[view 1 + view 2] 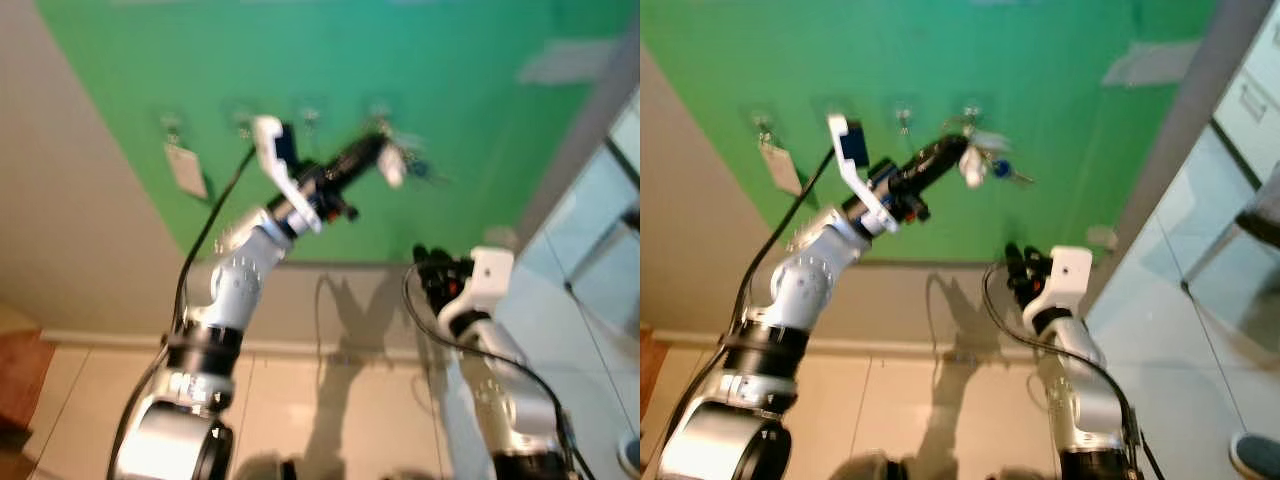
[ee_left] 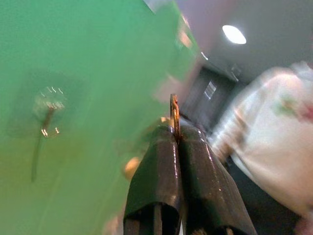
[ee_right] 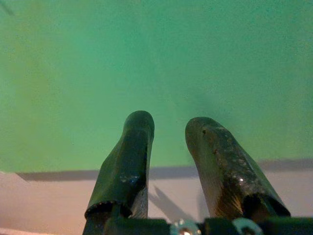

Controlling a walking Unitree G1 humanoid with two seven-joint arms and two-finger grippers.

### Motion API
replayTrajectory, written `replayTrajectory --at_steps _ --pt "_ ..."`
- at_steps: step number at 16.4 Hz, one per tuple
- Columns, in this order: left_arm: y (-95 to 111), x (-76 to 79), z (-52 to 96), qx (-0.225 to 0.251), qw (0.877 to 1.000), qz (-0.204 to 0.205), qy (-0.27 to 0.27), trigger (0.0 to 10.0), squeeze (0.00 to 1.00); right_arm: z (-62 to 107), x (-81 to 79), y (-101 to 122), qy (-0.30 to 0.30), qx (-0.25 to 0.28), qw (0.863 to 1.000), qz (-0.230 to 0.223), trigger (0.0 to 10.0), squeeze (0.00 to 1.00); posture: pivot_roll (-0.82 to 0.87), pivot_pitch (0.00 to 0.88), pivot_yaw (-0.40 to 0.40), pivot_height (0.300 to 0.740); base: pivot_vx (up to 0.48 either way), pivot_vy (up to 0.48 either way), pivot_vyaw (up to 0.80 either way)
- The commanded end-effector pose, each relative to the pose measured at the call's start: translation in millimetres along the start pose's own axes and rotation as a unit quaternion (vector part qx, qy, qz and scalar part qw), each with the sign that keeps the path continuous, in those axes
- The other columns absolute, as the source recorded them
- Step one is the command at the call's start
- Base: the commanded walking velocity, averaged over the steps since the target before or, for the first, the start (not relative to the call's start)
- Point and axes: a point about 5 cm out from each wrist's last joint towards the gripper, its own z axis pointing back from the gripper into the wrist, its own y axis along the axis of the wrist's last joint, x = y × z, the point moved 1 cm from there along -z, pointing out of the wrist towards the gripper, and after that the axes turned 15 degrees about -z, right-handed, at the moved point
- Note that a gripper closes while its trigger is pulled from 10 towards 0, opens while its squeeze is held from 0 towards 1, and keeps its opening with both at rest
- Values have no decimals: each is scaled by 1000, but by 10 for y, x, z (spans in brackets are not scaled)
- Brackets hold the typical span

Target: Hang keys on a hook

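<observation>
My left gripper (image 1: 378,148) is raised against the green wall (image 1: 400,60) and shut on a bunch of keys (image 1: 402,162) with a white fob and a blue piece dangling from its tip. The keys hang just below the rightmost of several small clear hooks (image 1: 378,108). In the left wrist view a thin metal key ring (image 2: 173,110) sticks up between the closed fingers (image 2: 159,176), and a clear hook (image 2: 46,105) sits on the wall to one side. My right gripper (image 1: 1015,258) is held lower, open, with nothing between its fingers (image 3: 128,156).
A white tag (image 1: 186,170) hangs from the leftmost hook (image 1: 172,125). A grey wall edge and pale tiled floor are to the right. A person in a white top (image 2: 274,142) appears blurred in the left wrist view. A beige wall (image 1: 60,200) lies to the left.
</observation>
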Motion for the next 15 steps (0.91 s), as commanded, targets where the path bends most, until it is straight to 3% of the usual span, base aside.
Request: replayTrajectory --at_steps 1,6,8,11,15 --pt "-74 55 52 -29 999 3 -30 10000 0 -1 -44 -31 3 -7 1000 -4 10000 0 -29 99 54 740 0 0 0" --pt "-343 -63 73 -109 993 -54 -8 10000 0 30 -16 -36 -10 -7 1000 -6 10000 0 -40 120 61 740 0 0 0" --pt "-331 6 -126 -101 991 -80 -34 10000 0 39 -21 9 -13 0 1000 -7 10000 0 -48 135 64 740 0 0 0" --pt "-283 -88 -316 -86 990 -112 3 10000 0 38 -55 64 -14 11 1000 -11 10000 0 -59 150 72 740 0 0 0" --pt "-229 -245 -424 -62 993 -88 51 10000 0 52 -113 77 -14 18 1000 -17 10000 0 -67 154 86 740 0 0 0"
